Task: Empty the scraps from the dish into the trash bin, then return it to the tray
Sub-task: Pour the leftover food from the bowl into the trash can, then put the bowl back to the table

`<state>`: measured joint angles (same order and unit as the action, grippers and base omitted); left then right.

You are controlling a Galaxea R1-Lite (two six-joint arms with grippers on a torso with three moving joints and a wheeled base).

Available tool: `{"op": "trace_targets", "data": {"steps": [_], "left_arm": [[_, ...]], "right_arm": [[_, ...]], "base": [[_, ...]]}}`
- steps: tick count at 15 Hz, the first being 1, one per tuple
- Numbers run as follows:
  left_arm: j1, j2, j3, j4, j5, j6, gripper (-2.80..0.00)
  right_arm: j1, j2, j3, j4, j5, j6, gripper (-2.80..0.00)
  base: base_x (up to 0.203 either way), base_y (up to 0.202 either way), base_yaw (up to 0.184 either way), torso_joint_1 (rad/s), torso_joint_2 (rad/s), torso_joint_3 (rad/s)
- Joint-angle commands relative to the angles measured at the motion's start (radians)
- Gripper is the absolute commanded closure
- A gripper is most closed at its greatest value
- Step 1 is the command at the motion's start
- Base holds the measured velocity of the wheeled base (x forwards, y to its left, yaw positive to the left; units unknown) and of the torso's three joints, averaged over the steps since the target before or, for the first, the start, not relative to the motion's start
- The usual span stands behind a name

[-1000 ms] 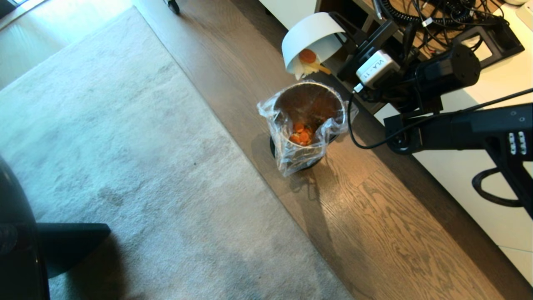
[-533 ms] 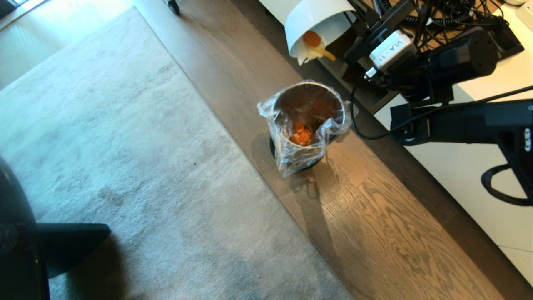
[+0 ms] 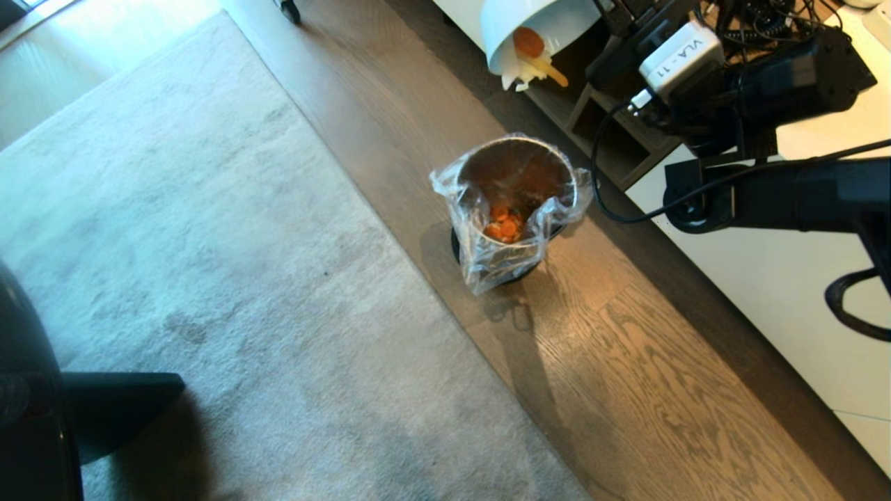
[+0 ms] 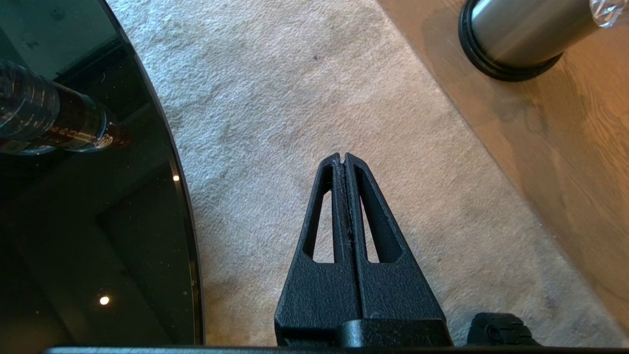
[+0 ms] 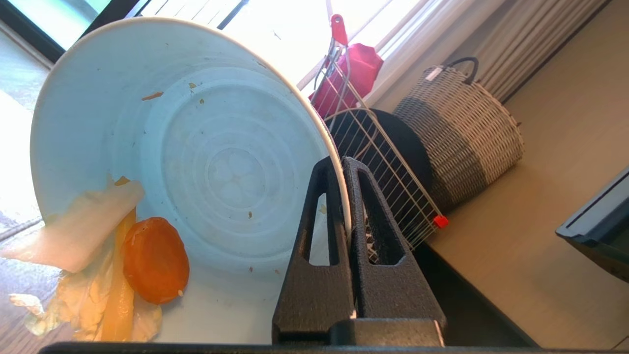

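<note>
My right gripper [image 5: 344,164] pinches the tipped bowl [image 3: 536,24]; scraps [image 3: 532,59] cling, seemingly past the trash bin [image 3: 515,202]. Next: recentre.

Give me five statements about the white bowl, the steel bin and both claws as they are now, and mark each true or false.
1. The right claw is shut on the rim of the small round white ceramic bowl. True.
2. The bowl is empty. False: an orange slice and pale peel bits cling at its lower rim.
3. The cylindrical brushed-steel bin with its clear bag liner holds orange pieces. True.
4. The left claw is open over the bin. False: it is shut, over the grey carpet.
5. The bowl rests on the bin's rim. False: it is held tilted in the air, clear of the bin.
</note>
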<state>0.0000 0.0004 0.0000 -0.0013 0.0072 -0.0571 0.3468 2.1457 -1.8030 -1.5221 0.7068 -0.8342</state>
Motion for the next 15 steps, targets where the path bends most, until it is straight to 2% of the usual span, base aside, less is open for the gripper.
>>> {"op": "trace_targets", "data": {"steps": [1,12,15], "left_arm": [[0.0,0.0,0.0,0.0,0.0,-0.001,0.0],[0.0,0.0,0.0,0.0,0.0,-0.001,0.0],[0.0,0.0,0.0,0.0,0.0,-0.001,0.0]], "right_arm": [[0.001,-0.02,0.001,-0.041,0.018,0.001,0.0],[-0.003,0.013,-0.01,-0.043,0.013,0.021,0.0],[0.0,0.006,-0.001,-0.039,-0.01,0.023,0.0]], "base": [[0.0,0.0,0.0,0.0,0.0,0.0],[0.0,0.0,0.0,0.0,0.0,0.0],[0.0,0.0,0.0,0.0,0.0,0.0]]}}
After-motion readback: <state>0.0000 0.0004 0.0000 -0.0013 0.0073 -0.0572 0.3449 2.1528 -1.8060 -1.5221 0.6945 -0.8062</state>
